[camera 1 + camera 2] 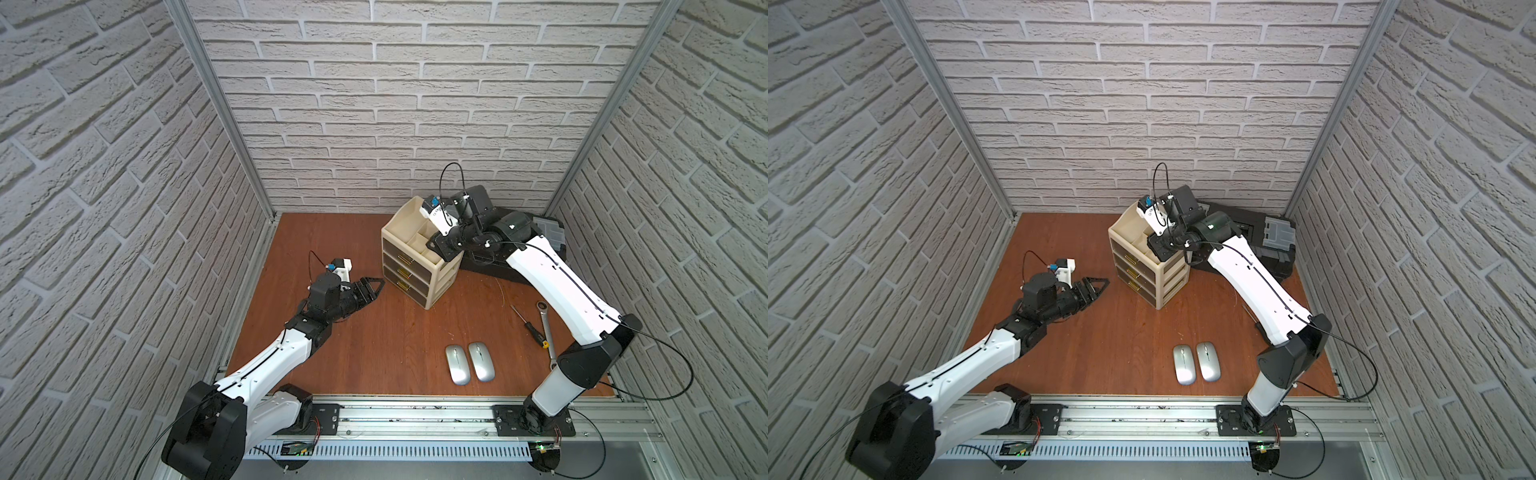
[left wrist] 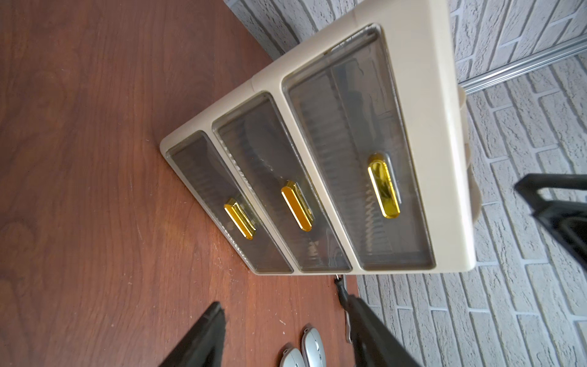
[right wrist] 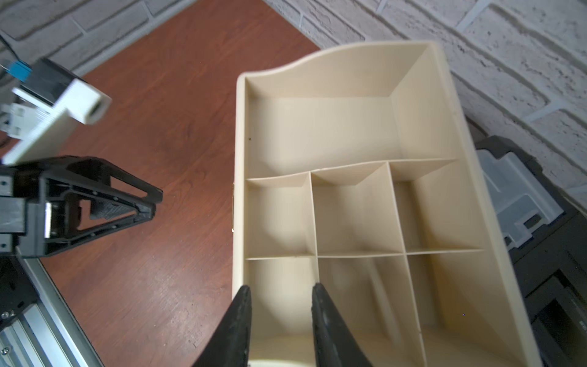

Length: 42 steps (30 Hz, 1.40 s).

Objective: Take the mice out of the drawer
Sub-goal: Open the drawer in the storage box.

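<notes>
The left hand (image 1: 379,284) stood wide and empty, just short of the drawer unit (image 1: 415,266), whose three drawers (image 2: 270,178) were shut. The right hand (image 3: 282,305), narrowly parted and empty, hung over the unit's top tray (image 3: 317,127). Two silver mice (image 1: 457,365) lay side by side on the bench (image 1: 374,353), near right.

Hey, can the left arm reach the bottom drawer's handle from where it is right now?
Probably yes. The left gripper is open and faces the drawer unit, with only bare table between it and the bottom drawer's handle; nothing looks in the way.
</notes>
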Tool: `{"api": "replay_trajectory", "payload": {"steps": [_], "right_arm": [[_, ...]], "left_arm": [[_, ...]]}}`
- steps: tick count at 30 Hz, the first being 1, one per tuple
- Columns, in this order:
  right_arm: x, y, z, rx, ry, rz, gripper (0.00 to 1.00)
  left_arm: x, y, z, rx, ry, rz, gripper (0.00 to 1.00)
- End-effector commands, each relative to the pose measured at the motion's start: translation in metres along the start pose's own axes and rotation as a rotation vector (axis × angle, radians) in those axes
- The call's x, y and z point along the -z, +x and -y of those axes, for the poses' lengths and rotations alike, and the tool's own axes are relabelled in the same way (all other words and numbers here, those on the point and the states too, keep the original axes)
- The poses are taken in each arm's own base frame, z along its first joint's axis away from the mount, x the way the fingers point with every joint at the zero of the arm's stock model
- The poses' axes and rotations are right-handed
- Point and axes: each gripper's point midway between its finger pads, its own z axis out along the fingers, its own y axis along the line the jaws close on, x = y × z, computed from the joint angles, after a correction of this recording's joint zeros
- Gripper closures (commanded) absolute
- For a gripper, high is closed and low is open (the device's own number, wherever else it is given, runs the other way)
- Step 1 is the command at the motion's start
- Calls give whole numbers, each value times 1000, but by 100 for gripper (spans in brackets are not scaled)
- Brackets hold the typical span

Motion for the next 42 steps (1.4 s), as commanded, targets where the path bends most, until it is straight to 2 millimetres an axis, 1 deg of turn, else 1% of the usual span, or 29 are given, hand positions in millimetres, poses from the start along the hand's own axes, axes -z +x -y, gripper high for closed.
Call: {"api": "replay_trajectory", "payload": {"steps": [1, 5, 9, 11, 14, 18, 21, 23, 26, 28, 36, 42], "right_arm": [[-11, 9, 10, 19, 72, -56, 67], [-21, 12, 16, 20, 100, -85, 68], [-28, 15, 17, 26, 103, -115, 69], [-33, 17, 17, 33, 99, -134, 72], [-38, 19, 16, 42, 86, -162, 80], [-41, 20, 15, 36, 79, -178, 87], [-41, 21, 13, 37, 67, -179, 90], [-41, 22, 12, 40, 61, -183, 93], [-40, 25, 11, 38, 60, -187, 96], [-41, 27, 12, 36, 64, -187, 97], [-43, 30, 11, 29, 61, -194, 97], [-41, 28, 12, 30, 68, -183, 97]], "left_arm": [[1, -7, 6, -16, 40, 38, 36], [-2, -4, -1, -18, 24, 34, 36], [-10, -2, -8, -11, 19, 31, 36], [-15, -2, -9, -11, 25, 33, 36], [-26, -5, -11, -3, 43, 43, 37], [-44, -9, -3, 1, 101, 48, 42], [-60, -7, 4, -12, 132, 31, 45], [-67, -8, 7, -11, 155, 36, 48], [-73, -13, 9, 8, 187, 68, 51], [-75, -14, 11, 14, 201, 76, 54], [-83, -12, 21, 59, 227, 68, 55], [-88, -10, 19, 116, 225, 64, 56]]}}
